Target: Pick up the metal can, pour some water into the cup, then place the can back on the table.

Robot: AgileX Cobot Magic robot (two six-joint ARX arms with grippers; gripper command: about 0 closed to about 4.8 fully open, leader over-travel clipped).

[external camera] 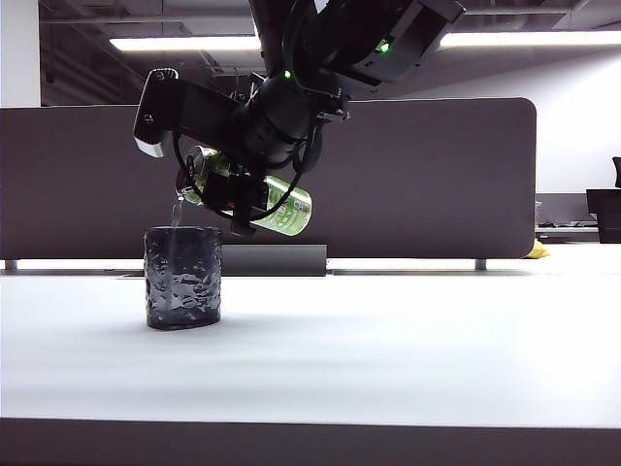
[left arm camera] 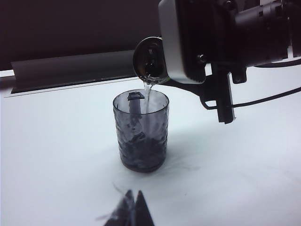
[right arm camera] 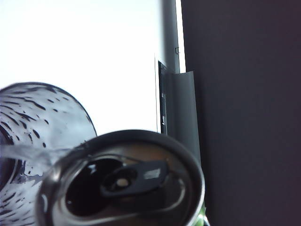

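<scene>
The metal can (external camera: 288,210), bright green with a silver top, hangs tipped mouth-down above the cup (external camera: 182,277), and my right gripper (external camera: 239,202) is shut on its body. A thin stream of water (left arm camera: 147,94) runs from the can's mouth (left arm camera: 150,59) into the dark, bumpy cup (left arm camera: 141,136), which stands upright on the white table (external camera: 388,340). The right wrist view shows the can's open top (right arm camera: 127,183) with the cup's rim (right arm camera: 37,117) just beyond; its fingers are hidden there. My left gripper (left arm camera: 133,201) hovers well above the table, short of the cup, tips together.
A dark grey partition panel (external camera: 437,175) runs across the back of the table, with a grey base strip (external camera: 277,260) behind the cup. The table's dark front edge (external camera: 310,445) lies nearest the exterior camera. A black object (external camera: 606,214) sits far right.
</scene>
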